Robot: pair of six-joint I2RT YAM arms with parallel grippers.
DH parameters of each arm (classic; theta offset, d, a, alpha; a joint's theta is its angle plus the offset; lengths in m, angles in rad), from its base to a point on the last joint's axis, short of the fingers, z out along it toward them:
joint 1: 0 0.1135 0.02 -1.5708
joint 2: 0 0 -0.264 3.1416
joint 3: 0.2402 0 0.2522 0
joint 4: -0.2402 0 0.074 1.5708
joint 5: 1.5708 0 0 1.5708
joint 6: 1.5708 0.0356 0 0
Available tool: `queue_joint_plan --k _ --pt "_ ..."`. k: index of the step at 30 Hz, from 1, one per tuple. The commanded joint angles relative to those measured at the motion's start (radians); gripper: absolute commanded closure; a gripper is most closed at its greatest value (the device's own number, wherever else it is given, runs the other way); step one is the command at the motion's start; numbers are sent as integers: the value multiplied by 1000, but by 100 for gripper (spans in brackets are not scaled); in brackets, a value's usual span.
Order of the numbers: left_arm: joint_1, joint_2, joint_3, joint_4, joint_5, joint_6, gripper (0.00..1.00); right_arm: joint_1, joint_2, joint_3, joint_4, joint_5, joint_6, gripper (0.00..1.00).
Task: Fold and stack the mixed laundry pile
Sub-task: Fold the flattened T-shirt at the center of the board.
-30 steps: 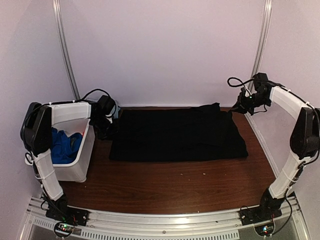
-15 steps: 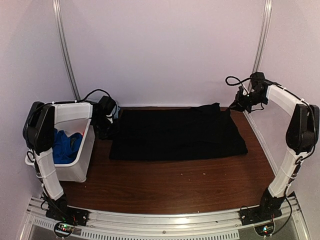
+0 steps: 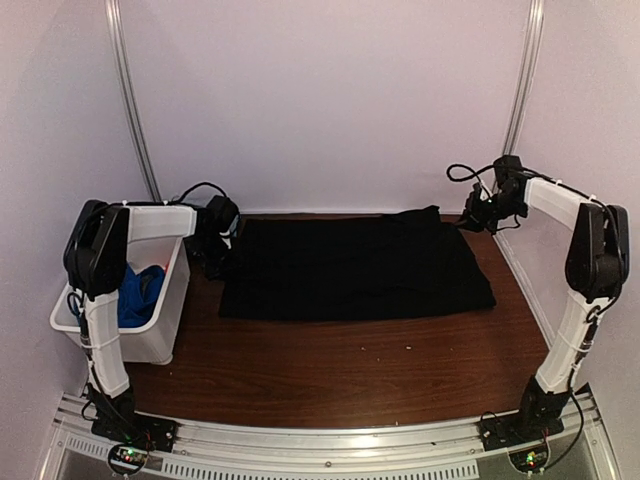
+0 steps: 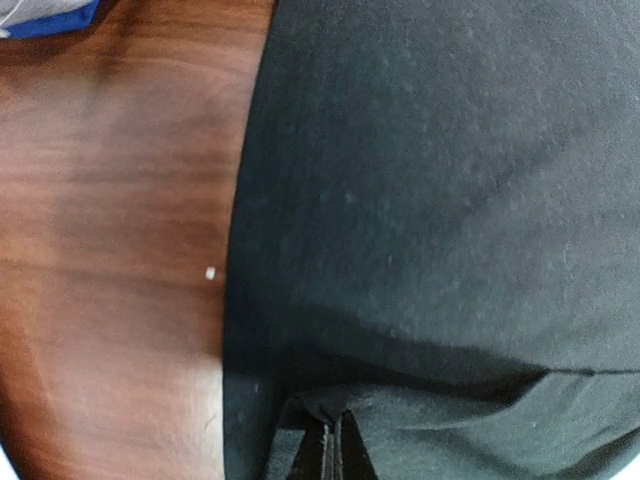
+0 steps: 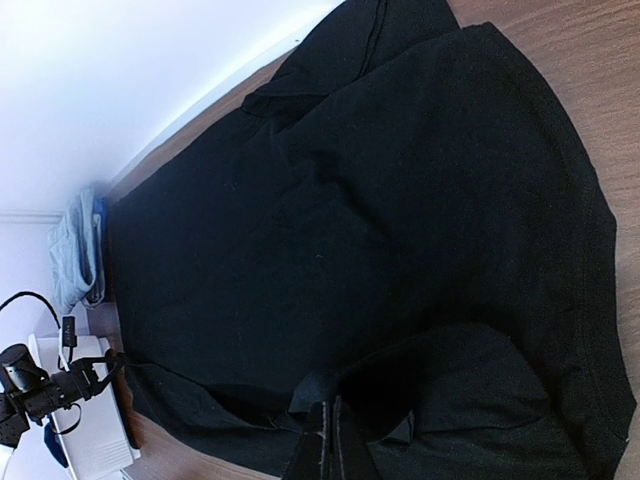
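Observation:
A large black cloth [image 3: 355,265] lies spread flat across the back half of the table. My left gripper [image 3: 221,257] is at its far left edge, jaws shut on a small pinch of the black cloth [image 4: 440,180], as the left wrist view shows at the left gripper [image 4: 335,430]. My right gripper [image 3: 469,221] is at the cloth's far right corner. It is likewise shut [image 5: 328,415] on a raised fold of the black cloth [image 5: 350,220]. Bright royal-blue fabric [image 3: 138,290] sits in the bin. A pale grey-blue piece [image 5: 76,255] lies by the back wall.
A white plastic bin [image 3: 165,325] stands at the left edge of the table, beside the left arm. Bare brown wood [image 3: 340,370] runs in front of the cloth to the near rail. A small white crumb [image 4: 210,272] lies on the wood by the cloth's edge.
Both arms have shifted slightly: the left arm's elbow rose and moved right, and the right wrist drew a little left and down toward the cloth's corner. The cloth lies much as before.

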State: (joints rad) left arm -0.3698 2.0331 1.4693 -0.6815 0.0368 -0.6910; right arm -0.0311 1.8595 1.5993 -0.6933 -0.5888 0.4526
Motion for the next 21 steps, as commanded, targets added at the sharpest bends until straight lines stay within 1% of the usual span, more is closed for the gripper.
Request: queue_joint_plan --k 1,4,7,11,17,21 --pt "17 58 57 4 -21 18 100 -3 64 7 77 12 19 100" --pt "19 61 63 0 -75 21 100 -3 104 31 82 8 17 100" --pt "24 34 47 -3 -120 22 100 -3 108 53 75 24 10 100" --pt "26 18 17 -3 -113 32 100 -6 66 53 68 44 3 100" --pt "26 -1 -34 7 -118 22 100 -15 -13 22 101 76 19 100" --pt "26 -16 -50 19 -145 14 100 -21 1 12 109 88 21 100"
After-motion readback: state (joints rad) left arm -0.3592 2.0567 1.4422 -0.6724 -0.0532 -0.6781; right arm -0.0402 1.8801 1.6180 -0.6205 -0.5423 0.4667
